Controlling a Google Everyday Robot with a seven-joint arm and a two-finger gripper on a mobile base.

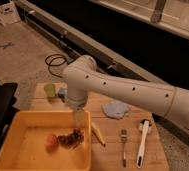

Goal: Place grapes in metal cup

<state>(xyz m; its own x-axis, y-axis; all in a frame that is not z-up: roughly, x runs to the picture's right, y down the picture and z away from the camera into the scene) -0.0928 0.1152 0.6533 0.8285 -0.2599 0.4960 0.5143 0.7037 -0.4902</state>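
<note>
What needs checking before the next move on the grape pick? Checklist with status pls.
1. Grapes located: ok, lying in the yellow bin.
2. Tool over the grapes: ok, it hangs well above their right end, near the bin's far wall.
3. Grapes held: not ok, they lie on the bin floor.
4. Orange-pink fruit clear of the pick: cannot tell, it sits close on the grapes' left.
5. Metal cup reachable: cannot tell, only a grey sliver shows behind the arm, beside the green cup.
</note>
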